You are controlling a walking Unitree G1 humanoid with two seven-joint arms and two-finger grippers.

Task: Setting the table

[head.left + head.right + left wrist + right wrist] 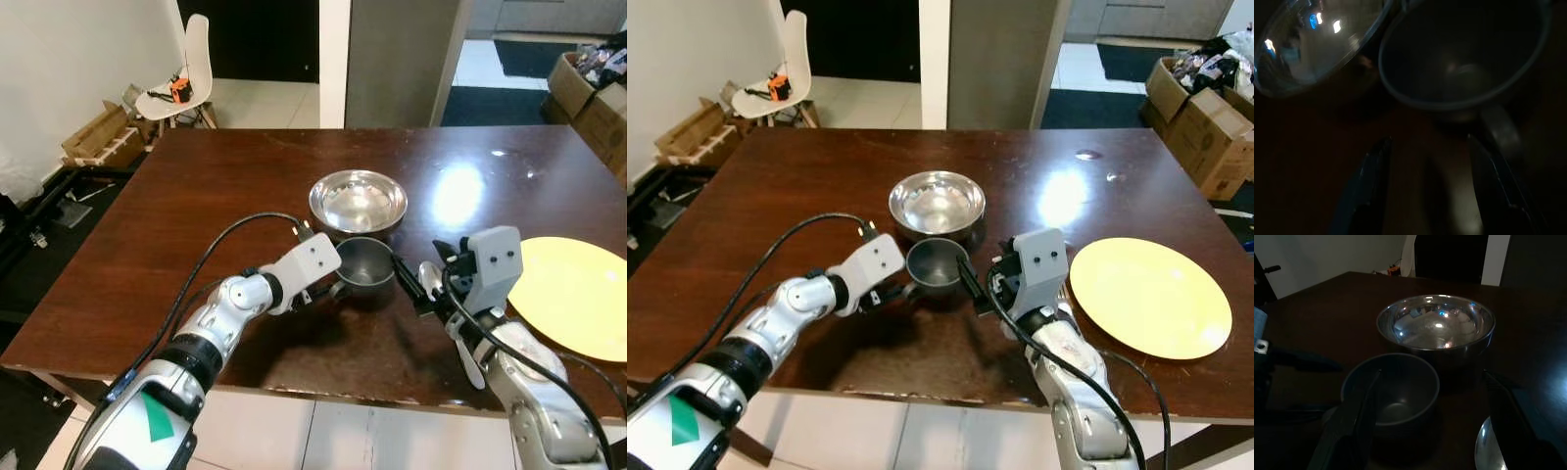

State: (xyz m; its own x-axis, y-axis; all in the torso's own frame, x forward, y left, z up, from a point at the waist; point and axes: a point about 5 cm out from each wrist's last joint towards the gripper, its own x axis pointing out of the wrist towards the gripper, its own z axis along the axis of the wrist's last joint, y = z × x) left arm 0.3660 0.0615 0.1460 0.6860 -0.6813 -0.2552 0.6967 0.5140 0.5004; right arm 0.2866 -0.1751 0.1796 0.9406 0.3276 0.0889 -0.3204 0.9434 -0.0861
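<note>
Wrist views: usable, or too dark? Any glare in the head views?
Left wrist view: very dark, cup and pincer fingers barely discernible. Right wrist view: dim, but bowl is readable with highlights. Left eye view: well lit, bright glare patch on the table.

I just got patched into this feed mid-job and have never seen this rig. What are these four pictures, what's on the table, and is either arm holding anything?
It is a humanoid robot setting a dark brown wooden table. The two upper pictures come from its head camera, looking down; the two dark ones come from cameras on its wrists, looking along the black fingers.

On the table stand a shiny steel bowl, a small grey metal cup with a handle just in front of it, a round yellow plate on the robot's right, and a metal spoon near the right arm.

The left end effector sits open at the cup's handle; the right end effector is open beside the cup. Neither holds anything.
</note>
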